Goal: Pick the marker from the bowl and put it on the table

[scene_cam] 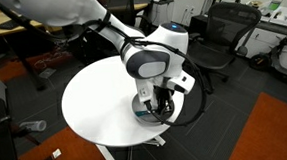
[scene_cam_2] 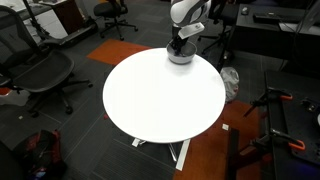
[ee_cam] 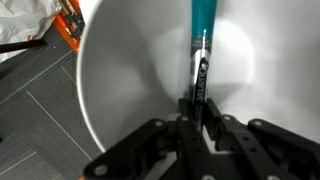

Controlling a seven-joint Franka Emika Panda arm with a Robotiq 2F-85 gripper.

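The marker (ee_cam: 203,60) lies inside the pale grey bowl (ee_cam: 120,80), its teal section toward the top of the wrist view and its dark end between my fingers. My gripper (ee_cam: 198,118) is shut on the marker's dark end, down inside the bowl. In both exterior views the gripper (scene_cam: 157,102) (scene_cam_2: 178,47) reaches into the bowl (scene_cam: 145,112) (scene_cam_2: 181,58), which sits near the edge of the round white table (scene_cam: 100,108) (scene_cam_2: 160,95). The marker's teal section shows in one exterior view.
Black office chairs (scene_cam: 226,30) (scene_cam_2: 40,70) stand around the table. An orange object (ee_cam: 68,25) lies on the grey carpet beyond the bowl's rim. Wooden desks (scene_cam: 19,17) stand at the back. A black cable (scene_cam: 191,112) hangs by the arm.
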